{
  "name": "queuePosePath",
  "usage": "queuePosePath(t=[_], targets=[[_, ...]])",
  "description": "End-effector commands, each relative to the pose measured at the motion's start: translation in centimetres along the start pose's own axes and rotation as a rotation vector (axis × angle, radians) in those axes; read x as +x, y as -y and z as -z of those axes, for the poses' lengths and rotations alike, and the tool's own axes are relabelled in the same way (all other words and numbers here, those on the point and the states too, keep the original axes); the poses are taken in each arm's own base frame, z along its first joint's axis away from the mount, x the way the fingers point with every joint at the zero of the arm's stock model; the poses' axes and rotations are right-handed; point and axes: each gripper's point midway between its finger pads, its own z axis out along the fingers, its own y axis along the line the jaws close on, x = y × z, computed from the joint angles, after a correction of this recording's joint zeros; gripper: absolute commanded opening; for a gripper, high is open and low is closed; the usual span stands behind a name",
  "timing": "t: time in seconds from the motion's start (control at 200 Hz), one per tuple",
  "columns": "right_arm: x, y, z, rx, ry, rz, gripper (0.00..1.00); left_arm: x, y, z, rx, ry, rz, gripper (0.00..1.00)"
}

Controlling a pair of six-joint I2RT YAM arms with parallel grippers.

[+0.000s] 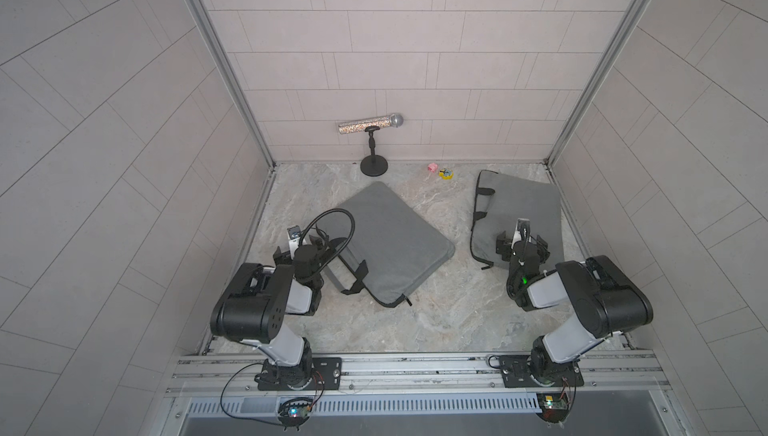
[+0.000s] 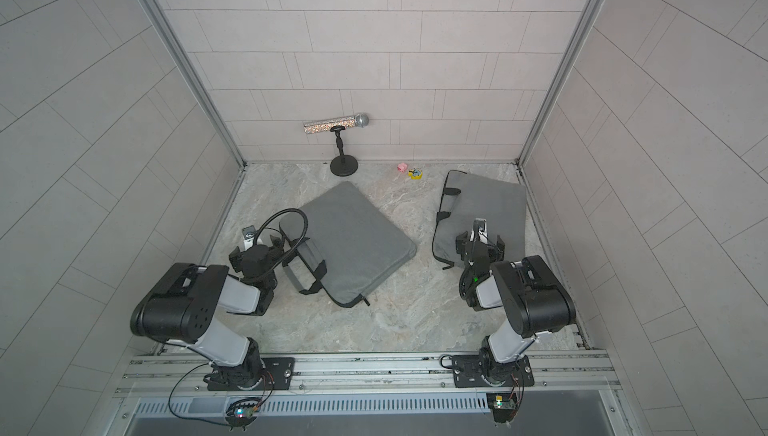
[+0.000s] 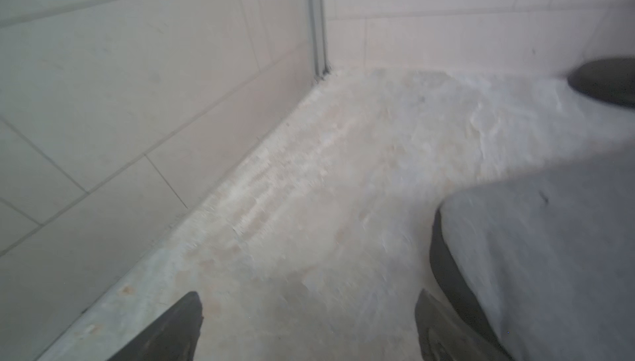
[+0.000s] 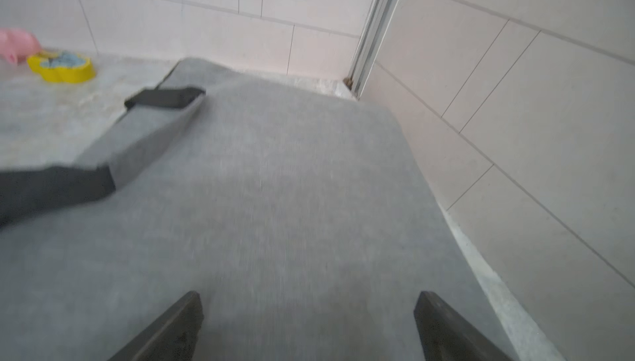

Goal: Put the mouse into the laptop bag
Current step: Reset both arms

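No mouse shows in any view, so which way it lies from either set of jaws, and how its long axis runs, cannot be told; it may be hidden under an arm or a bag. Two grey laptop bags lie on the table (image 1: 436, 288): the middle bag (image 1: 386, 238), turned cornerwise with its zip corner toward the near edge, and the right-hand bag (image 1: 519, 201) by the side wall. The left jaws stand wide apart and empty over bare table, just beside the middle bag's handle edge (image 3: 549, 256). The right jaws, also wide apart and empty, hang over the near part of the right-hand bag (image 4: 275, 204). Judging by this, each arm is nearer its own bag, and finding the mouse comes first
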Motion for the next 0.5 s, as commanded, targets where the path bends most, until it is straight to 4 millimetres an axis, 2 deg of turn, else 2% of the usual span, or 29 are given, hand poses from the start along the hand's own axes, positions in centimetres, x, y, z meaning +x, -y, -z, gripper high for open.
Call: queuePosePath(t=[0.0,0.015,0.03,0.075,0.24,0.495], targets=[[-3.5,-0.1,0.1,-0.003,0.124,-0.053,1.0,-3.2,1.2,-0.9,0.061,0.047,0.063,1.0],[-3.5,-0.1,0.1,-0.005,0.12,-0.052,1.0,-2.8,1.1,-0.9,0.051,0.031,0.061,1.0],[-3.4,-0.1,0.0,-0.002,0.113,-0.052,1.0,-3.6,1.3,-1.3,0.05,0.045,0.072,1.0],[-3.4,-0.2,-0.3,0.004,0.1,-0.045,1.0,-3.8,1.5,-1.6,0.06,0.055,0.071,1.0],[-3.4,-0.5,-1.8,0.028,0.017,-0.014,1.0,-3.9,1.6,-1.6,0.061,0.059,0.068,1.0],[-3.5,-0.6,-1.7,0.021,0.027,-0.013,1.0,-3.8,2.8,-2.1,0.099,0.02,0.022,1.0]])
